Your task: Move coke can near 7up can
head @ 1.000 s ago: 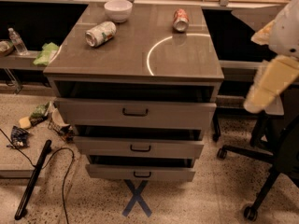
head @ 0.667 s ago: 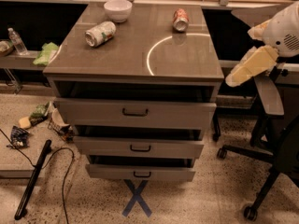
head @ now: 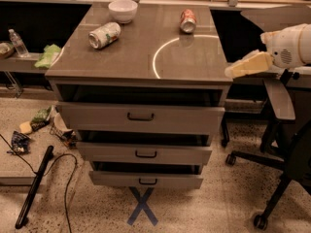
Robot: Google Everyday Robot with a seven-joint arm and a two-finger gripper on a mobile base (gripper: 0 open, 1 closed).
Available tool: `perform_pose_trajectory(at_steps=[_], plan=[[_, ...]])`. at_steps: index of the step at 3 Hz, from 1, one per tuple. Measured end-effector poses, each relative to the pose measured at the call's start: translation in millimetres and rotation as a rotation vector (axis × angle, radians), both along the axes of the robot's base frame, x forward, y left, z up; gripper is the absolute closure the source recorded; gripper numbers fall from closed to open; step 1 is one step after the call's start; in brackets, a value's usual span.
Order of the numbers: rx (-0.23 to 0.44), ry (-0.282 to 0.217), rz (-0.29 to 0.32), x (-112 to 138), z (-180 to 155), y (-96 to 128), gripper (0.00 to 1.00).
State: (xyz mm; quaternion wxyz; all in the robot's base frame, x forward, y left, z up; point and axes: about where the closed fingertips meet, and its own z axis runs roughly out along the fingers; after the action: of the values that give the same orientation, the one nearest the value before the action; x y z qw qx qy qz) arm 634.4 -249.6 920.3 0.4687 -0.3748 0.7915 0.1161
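Camera view, from above and in front of a grey drawer cabinet [head: 136,67] whose three drawers stand slightly pulled out. The coke can [head: 188,21] lies on its side at the rear right of the top; its long axis runs roughly front to back, with one silver end toward the camera. The 7up can [head: 104,35] lies on its side at the rear left, well apart from it; its axis runs diagonally, with an end facing front-left. A white bowl [head: 122,9] stands just behind the 7up can. Only bare top lies between the two cans, and a white arc [head: 160,57] is marked in front of the coke can. The gripper [head: 243,67] hangs off the cabinet's right edge, pointing left; it is open. An office chair [head: 286,130] stands below it, and a blue X [head: 142,205] marks the floor.
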Motion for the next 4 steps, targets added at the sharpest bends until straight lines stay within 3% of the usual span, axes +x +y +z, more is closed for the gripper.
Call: perform_pose_trajectory(at_steps=[1, 2, 3, 4], plan=[[-0.037, -0.030, -0.131, 46.4, 9.5, -5.8, 0.00], [-0.023, -0.013, -0.132, 46.4, 5.5, -1.0, 0.00], [0.006, -0.044, -0.173, 71.7, -0.9, 5.4, 0.00], [0.127, -0.121, -0.264, 154.8, 2.5, 19.5, 0.00]])
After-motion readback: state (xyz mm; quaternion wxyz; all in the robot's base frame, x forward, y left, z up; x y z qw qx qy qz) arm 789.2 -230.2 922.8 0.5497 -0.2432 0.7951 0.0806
